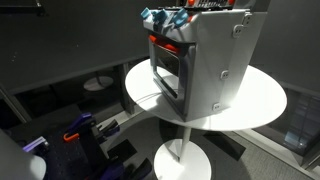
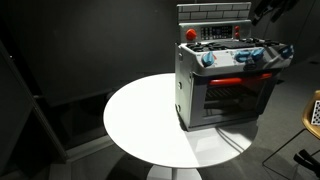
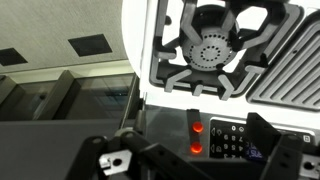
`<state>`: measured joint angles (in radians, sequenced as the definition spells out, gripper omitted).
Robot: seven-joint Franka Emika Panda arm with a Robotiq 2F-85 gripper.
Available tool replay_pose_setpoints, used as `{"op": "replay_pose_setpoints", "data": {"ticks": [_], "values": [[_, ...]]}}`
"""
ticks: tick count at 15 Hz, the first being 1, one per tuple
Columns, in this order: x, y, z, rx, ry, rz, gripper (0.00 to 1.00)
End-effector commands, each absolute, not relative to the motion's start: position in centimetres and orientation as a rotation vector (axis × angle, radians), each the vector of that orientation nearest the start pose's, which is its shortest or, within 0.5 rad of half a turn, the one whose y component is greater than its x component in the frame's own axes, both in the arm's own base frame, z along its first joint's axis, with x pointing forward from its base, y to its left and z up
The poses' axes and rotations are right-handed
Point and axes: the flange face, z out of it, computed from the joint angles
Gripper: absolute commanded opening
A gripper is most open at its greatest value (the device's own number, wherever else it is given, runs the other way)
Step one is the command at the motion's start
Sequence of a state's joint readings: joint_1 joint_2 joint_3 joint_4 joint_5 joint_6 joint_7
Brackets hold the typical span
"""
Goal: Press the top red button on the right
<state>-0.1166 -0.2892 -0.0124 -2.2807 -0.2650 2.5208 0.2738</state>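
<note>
One toy stove (image 2: 228, 85) stands on the single round white tabletop (image 2: 135, 125). In an exterior view it sits close to the right edge, leaving the left and near parts of the tabletop bare. In both exterior views it shows one oven door with a red strip (image 2: 225, 80) above the window. One red knob (image 2: 190, 34) sits at a back corner of the cooktop. Blue parts line the stove's upper front. The wrist view looks straight down on the cooktop. One black burner grate (image 3: 212, 45) is seen in part, and one ribbed grey plate (image 3: 288, 62) lies just beside it at the right. Below the grate, on a dark panel, two red lit buttons are stacked one above the other. The top red button (image 3: 197, 127) sits just above the lower red button (image 3: 196, 149), and one block of small white keys (image 3: 232, 140) lies just beside them. The hand (image 3: 195, 162) hovers above this panel, touching nothing. Its two fingers (image 3: 112, 160) are spread wide at the bottom of the wrist view, with the two red buttons showing between them and nothing gripped. In an exterior view the hand (image 2: 268, 10) shows as a dark shape to the right of the stove's back wall.
</note>
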Motion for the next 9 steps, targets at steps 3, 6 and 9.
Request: {"op": "replay_pose_setpoints", "data": {"ticks": [3,6,9], "values": [[47.2,-5.3,54.2,-3.142,0.331,-0.778,1.0],[45.9,-4.6,54.7,-3.137,0.328,-0.706,1.0],[44.4,-4.1,55.3,-3.138,0.346,-0.604,1.0]]}}
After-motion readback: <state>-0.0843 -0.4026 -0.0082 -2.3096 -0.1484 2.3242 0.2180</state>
